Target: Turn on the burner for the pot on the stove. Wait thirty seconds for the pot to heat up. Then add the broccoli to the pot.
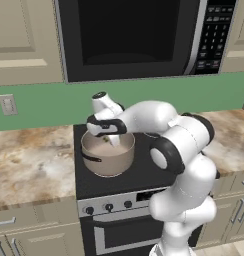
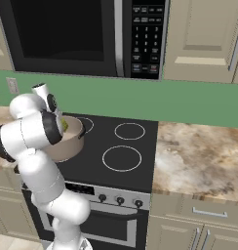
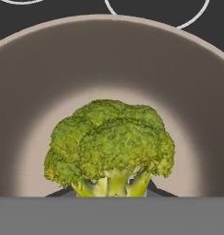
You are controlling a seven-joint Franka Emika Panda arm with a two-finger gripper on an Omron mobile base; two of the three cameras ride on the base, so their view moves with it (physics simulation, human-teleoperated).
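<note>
Overhead, microwave (image 1: 129, 37) — broccoli (image 3: 109, 147) above pot (image 1: 108, 155).

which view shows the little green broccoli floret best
The hand view: the green broccoli floret sits large and unobstructed at the gripper tips, over the beige round pot. The left base view shows just a green speck in the pot; the right base view shows a green sliver beside the arm.

This is a home kitchen, built around a black glass-top stove (image 2: 118, 146) with white ring marks, front knobs and an oven door. A black microwave (image 2: 87, 36) with a keypad hangs above the stove, beige cabinets (image 2: 204, 36) flank it, and marbled brown countertops (image 2: 199, 161) run along either side beneath a green backsplash (image 2: 155, 100).
</note>
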